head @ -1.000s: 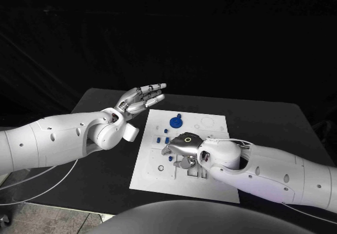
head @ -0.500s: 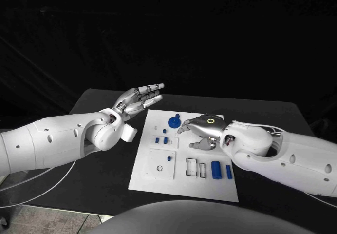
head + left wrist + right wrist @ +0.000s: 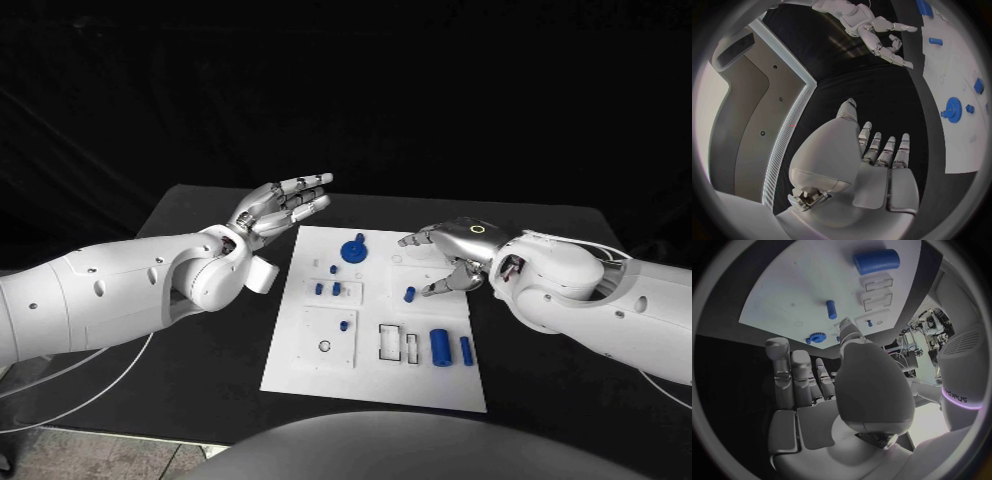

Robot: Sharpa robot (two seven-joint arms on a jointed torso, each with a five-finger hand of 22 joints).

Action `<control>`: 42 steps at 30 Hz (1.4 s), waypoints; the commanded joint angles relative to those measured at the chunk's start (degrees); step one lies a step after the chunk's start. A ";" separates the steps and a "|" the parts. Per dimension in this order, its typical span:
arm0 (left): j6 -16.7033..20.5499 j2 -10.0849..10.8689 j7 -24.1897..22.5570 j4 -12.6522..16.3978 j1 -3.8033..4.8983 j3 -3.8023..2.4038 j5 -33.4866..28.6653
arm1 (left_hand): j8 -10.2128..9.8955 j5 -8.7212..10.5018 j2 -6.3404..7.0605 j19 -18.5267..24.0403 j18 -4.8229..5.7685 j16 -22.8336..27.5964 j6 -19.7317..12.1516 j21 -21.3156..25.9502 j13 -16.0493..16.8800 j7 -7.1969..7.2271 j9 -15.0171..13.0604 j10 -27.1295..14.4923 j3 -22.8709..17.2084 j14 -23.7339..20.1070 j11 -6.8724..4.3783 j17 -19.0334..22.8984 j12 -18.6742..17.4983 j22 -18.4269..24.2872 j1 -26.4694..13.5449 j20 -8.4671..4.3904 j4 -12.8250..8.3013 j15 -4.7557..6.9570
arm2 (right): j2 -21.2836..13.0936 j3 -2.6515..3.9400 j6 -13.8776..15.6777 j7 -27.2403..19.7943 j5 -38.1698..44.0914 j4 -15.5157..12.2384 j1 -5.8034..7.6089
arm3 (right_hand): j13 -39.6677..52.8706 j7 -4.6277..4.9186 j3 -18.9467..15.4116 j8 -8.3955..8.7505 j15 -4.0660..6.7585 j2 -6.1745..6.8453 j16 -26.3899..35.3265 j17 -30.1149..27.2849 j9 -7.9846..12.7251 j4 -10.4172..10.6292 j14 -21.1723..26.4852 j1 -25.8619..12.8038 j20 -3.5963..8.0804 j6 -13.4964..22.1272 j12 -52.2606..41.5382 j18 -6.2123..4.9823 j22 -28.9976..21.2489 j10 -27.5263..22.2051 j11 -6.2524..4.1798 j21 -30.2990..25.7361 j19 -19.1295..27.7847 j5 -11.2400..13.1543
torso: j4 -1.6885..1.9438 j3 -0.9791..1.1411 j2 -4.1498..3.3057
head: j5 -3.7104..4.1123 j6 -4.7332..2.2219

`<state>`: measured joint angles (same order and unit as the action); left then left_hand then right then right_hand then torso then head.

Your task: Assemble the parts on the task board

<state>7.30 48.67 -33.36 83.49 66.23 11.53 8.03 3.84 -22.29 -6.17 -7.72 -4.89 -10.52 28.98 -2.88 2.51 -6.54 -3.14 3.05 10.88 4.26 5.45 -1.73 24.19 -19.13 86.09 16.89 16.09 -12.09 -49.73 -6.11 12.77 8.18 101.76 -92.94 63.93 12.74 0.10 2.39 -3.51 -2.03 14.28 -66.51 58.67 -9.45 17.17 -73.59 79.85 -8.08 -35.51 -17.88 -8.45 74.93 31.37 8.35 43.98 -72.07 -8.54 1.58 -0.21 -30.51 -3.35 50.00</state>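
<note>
The white task board [image 3: 378,384] lies mid-table. On it are a blue gear [image 3: 355,250], small blue pegs [image 3: 327,288], a loose blue peg [image 3: 410,295], a thick blue cylinder [image 3: 441,347] and a thinner one [image 3: 466,350]. My right hand [image 3: 451,256] hovers over the board's far right part, fingers apart, holding nothing. The right wrist view shows its palm [image 3: 842,385] with the board [image 3: 786,295], cylinder [image 3: 876,261] and peg [image 3: 831,309] beyond. My left hand [image 3: 283,205] is raised off the board's far left corner, fingers stretched out and empty; its fingers [image 3: 882,150] point past the gear [image 3: 952,106].
Several empty rectangular slots [image 3: 392,342] sit near the cylinders. Black table [image 3: 548,300] surrounds the board, with bare room on both sides. In the left wrist view the right hand [image 3: 876,32] hangs beyond the board [image 3: 957,60].
My right hand has moved level from the board's near middle toward the far right, uncovering the slots, the two cylinders and the loose peg. The left hand has stayed put.
</note>
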 commanded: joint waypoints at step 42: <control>-1.59 -0.12 -0.13 -0.46 -0.31 -0.04 -0.38 | 0.32 -1.17 -0.57 -0.37 0.89 0.92 3.32 -0.02 0.04 -0.77 -0.40 0.02 1.14 -0.26 0.13 0.07 -0.39 1.23 1.67 -0.04 0.17 0.15 | 5.37 -0.21 -0.26 -6.06 -3.08 6.67 -5.82 | -6.19 7.35 12.26 -4.97 0.86 -10.39 -4.13 2.91 -3.59 -9.78 -3.54 6.91 1.02 -21.42 0.15 1.54 6.07 26.02 -2.73 6.80 -4.57 -10.35 | 0.09 -0.05 -0.08 | -0.48 0.00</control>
<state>6.84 48.58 -33.27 82.93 65.93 11.53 7.87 3.90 -23.13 -6.71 -7.71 -4.90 -9.57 31.96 -2.88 2.49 -7.27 -3.49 3.05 11.68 4.03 5.45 -1.63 23.63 -17.81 87.07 16.89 16.25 -11.86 -44.34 -6.27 12.56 2.96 97.53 -86.25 58.23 6.47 7.44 14.41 -8.19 -1.49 3.94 -70.39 61.64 -13.01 7.37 -77.16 86.29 -7.47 -56.64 -17.79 -7.53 74.91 56.99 5.67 50.42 -76.57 -18.76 1.70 -0.29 -30.60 -3.72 50.00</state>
